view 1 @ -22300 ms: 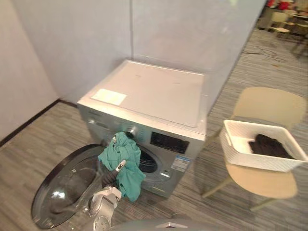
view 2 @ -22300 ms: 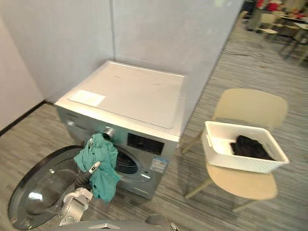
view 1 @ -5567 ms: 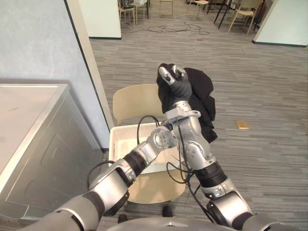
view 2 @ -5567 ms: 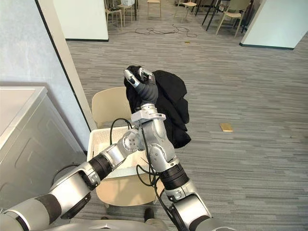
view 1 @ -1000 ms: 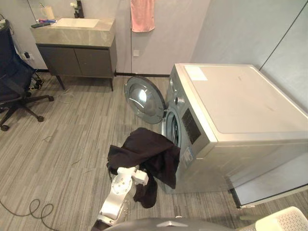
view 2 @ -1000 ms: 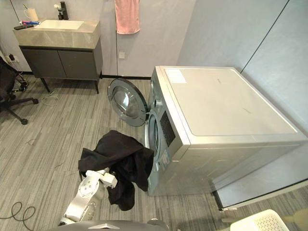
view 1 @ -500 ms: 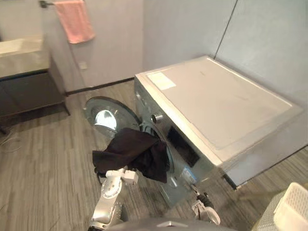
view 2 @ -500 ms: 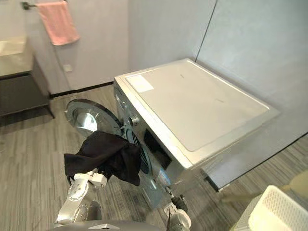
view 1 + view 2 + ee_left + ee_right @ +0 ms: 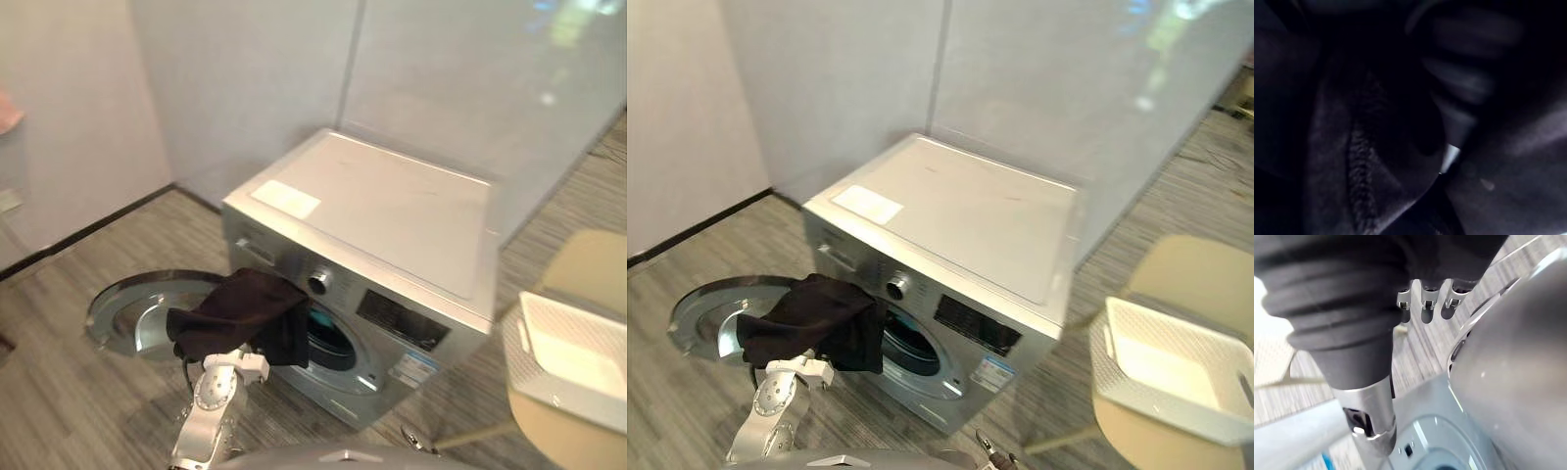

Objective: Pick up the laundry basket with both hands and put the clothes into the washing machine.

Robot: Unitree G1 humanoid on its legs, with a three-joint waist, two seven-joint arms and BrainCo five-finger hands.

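Now: black garment (image 9: 240, 315) drapes the left hand (image 9: 1464, 85); fingers buried, cannot tell grip. Feed cloth deep into washing machine drum (image 9: 331, 345) just ahead, tails included.

garment (image 9: 240, 313): plain black | washing machine (image 9: 392, 225): silver-grey front, off-white top | display panel (image 9: 404, 320): black | label (image 9: 285, 199): white | door (image 9: 127, 318): chrome rim, dark glass | laundry basket (image 9: 1146, 387): white, finely perforated walls | chair (image 9: 1200, 279): pale beige | floor (image 9: 59, 392): grey, striped wood-grain | wall (image 9: 245, 78): pale grey | skirting (image 9: 88, 235): black
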